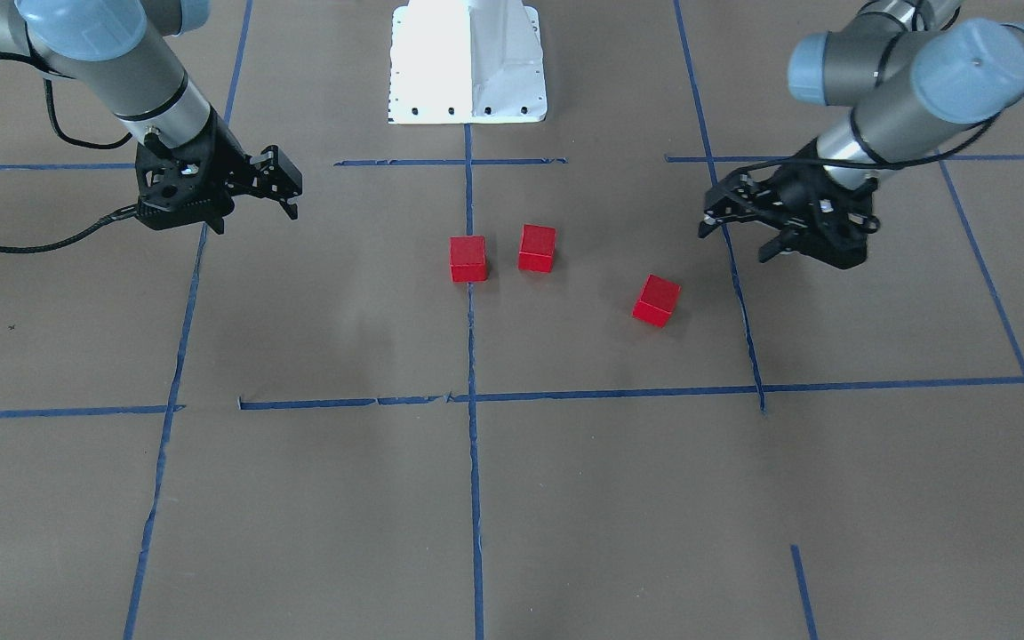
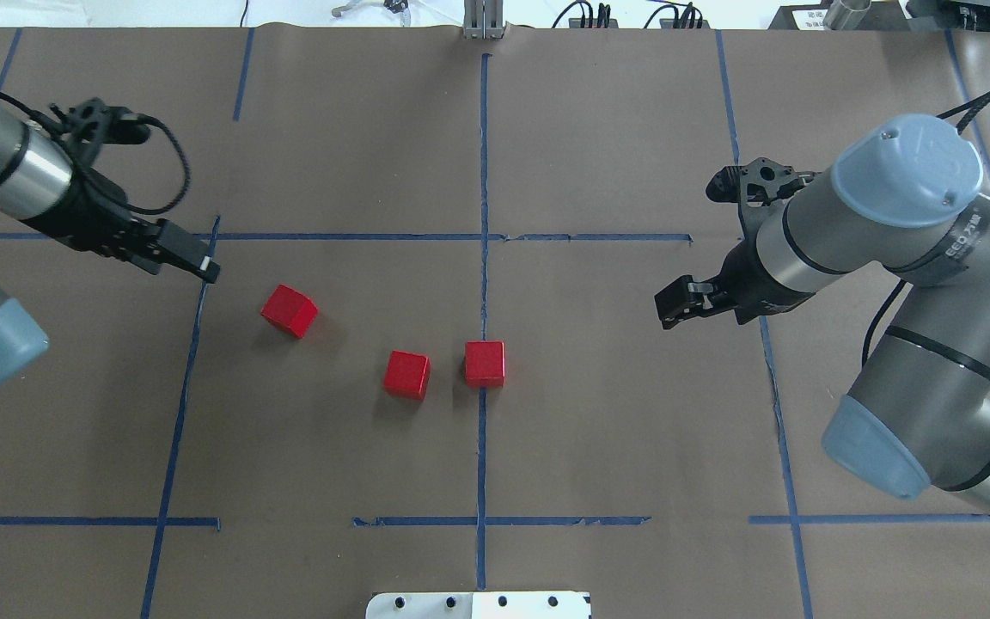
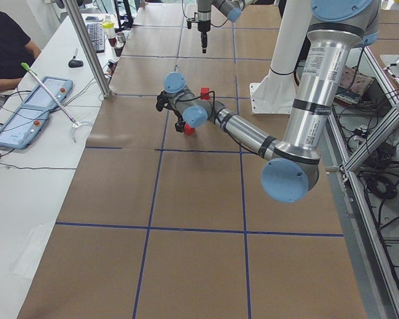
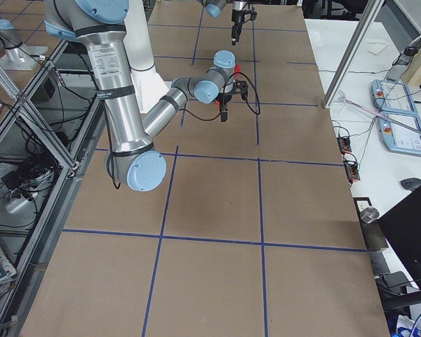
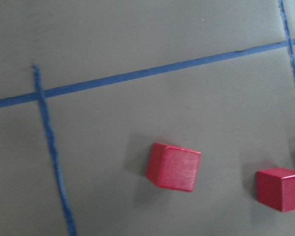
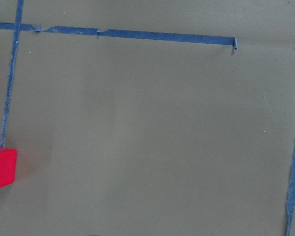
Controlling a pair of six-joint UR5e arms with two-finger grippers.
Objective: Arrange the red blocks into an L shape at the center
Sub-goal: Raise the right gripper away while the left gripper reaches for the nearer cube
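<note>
Three red blocks lie in the center [image 2: 572,413] cell of the blue tape grid. One block [image 2: 485,364] [image 1: 468,259] sits on the vertical tape line. A second [image 2: 407,375] [image 1: 537,248] lies a small gap to its left in the overhead view. The third [image 2: 290,310] [image 1: 657,300] lies apart, turned askew, toward my left arm. My left gripper [image 2: 203,266] [image 1: 734,244] hovers open at the cell's left border, close to that third block [image 5: 173,167]. My right gripper [image 2: 671,311] [image 1: 254,220] hovers open near the cell's right border, holding nothing.
The white robot base [image 1: 468,62] stands at the table's near edge behind the center cell. Black cables trail from both wrists. In the exterior left view a person [image 3: 6,46] sits beside control tablets [image 3: 33,109] on a side table.
</note>
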